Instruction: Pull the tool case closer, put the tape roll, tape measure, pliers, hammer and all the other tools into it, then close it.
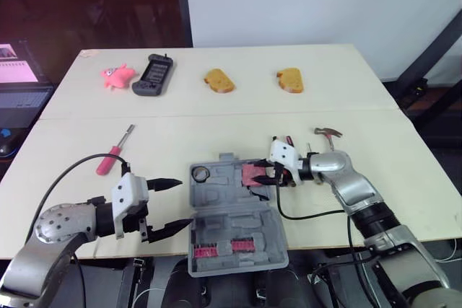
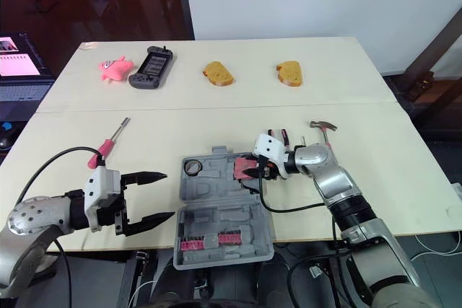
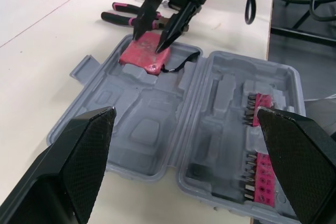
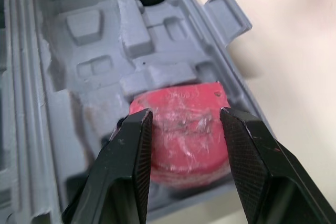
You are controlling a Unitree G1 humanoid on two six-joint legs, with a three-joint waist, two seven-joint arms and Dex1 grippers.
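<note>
The grey tool case [image 1: 216, 210] lies open at the table's front, with a strip of pink bits [image 1: 224, 248] in its near half. A tape roll [image 1: 201, 173] sits in its far left corner. The pink tape measure [image 4: 181, 145] rests in the far right corner. My right gripper [image 1: 261, 184] is closed on the tape measure, gripping it between its fingers. My left gripper [image 1: 185, 202] stands wide open and empty just left of the case. The pliers [image 3: 126, 18] and the hammer [image 1: 328, 135] lie behind my right gripper. A pink-handled screwdriver [image 1: 112, 155] lies to the left.
On the far half of the table lie a pink toy [image 1: 115, 76], a dark handheld game console [image 1: 153, 75] and two pieces of bread [image 1: 219, 81] [image 1: 289, 80]. A laptop [image 1: 18, 81] stands off the table's left edge.
</note>
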